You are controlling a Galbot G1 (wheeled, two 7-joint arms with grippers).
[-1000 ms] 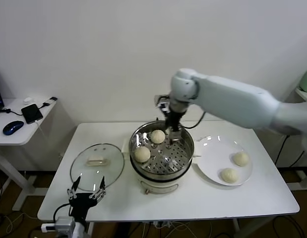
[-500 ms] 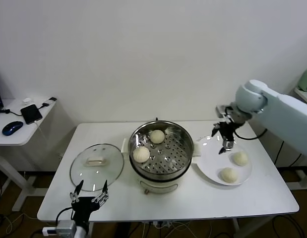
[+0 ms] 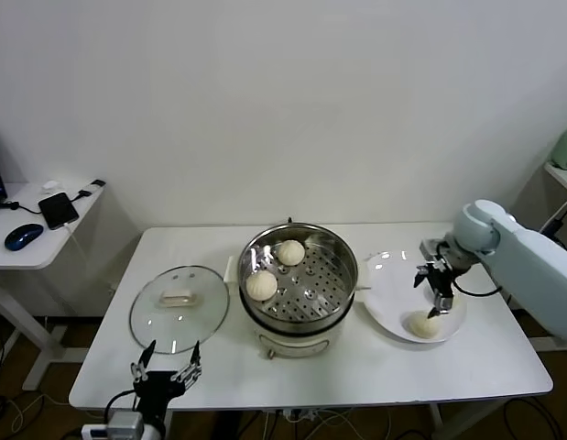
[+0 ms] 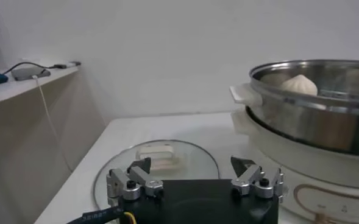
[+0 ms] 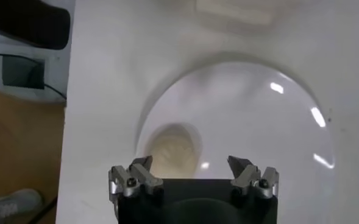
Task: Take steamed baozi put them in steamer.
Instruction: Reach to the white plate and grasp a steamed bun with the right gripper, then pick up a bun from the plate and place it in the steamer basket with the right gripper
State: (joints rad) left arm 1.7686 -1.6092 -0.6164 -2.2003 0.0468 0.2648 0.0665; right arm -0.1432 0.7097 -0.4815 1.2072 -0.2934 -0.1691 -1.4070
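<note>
The steamer (image 3: 341, 291) stands mid-table with two baozi inside, one at the back (image 3: 289, 252) and one at the left (image 3: 261, 285). One baozi (image 3: 423, 324) lies on the white plate (image 3: 391, 275) to the right; the fourth is hidden behind my right gripper (image 3: 438, 293). That gripper is open and empty, low over the plate's far right. In the right wrist view a baozi (image 5: 173, 149) lies on the plate (image 5: 258, 134) just ahead of the open gripper (image 5: 190, 162), nearer one finger. My left gripper (image 3: 164, 360) is open and parked at the table's front left.
The glass lid (image 3: 178, 302) with a beige handle lies left of the steamer, and shows in the left wrist view (image 4: 158, 167) ahead of the left gripper (image 4: 191, 164). A side table (image 3: 36, 243) with a mouse and phone stands far left.
My right gripper left the steamer empty, swung right across to the plate and came down over the bun at its far right. The left arm sank slightly.
</note>
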